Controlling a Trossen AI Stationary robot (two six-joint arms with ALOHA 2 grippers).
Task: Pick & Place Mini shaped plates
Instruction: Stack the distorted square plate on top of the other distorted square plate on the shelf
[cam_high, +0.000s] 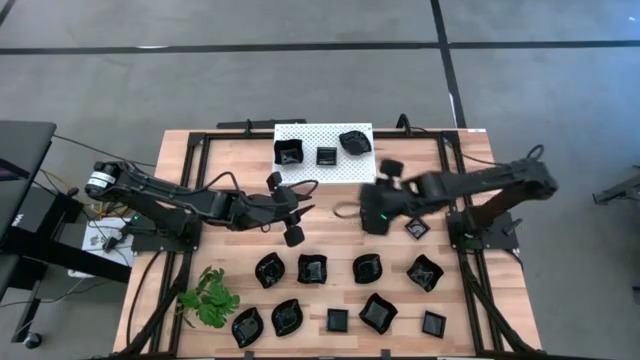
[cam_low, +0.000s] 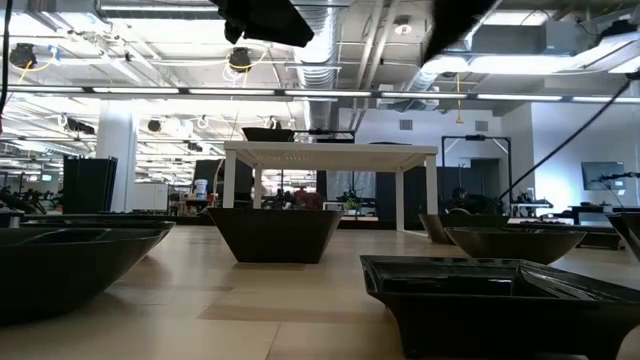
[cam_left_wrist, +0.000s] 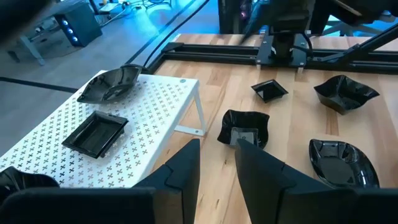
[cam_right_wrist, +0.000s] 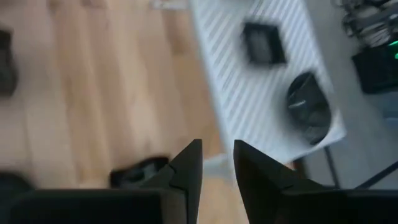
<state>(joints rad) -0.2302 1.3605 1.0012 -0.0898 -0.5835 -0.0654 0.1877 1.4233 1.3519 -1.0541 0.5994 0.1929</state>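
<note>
- We see the left gripper (cam_high: 294, 234) over the middle of the worktop (cam_high: 180, 180), fingers (cam_left_wrist: 180, 171) slightly apart, holding nothing.
- The right gripper (cam_high: 374, 216) hangs beside the white platform (cam_high: 310, 170), fingers (cam_right_wrist: 186, 165) a narrow gap apart, empty.
- Three mini shaped plates (cam_high: 327, 156) sit on the platform at the worktop's far edge.
- Nine more plates lie in two rows along the near edge, plus one by the right arm's base.
- A green sprig (cam_high: 208, 298) lies at the near left corner.

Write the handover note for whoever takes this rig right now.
Left gripper: empty, narrow gap between fingers, mid-table.
Right gripper: empty, fingers slightly apart, by the white platform.
Done: three plates on the platform: square-walled dish, small square, rounded dish.
Left: one small square plate near the right arm and nine more in two front rows.
</note>
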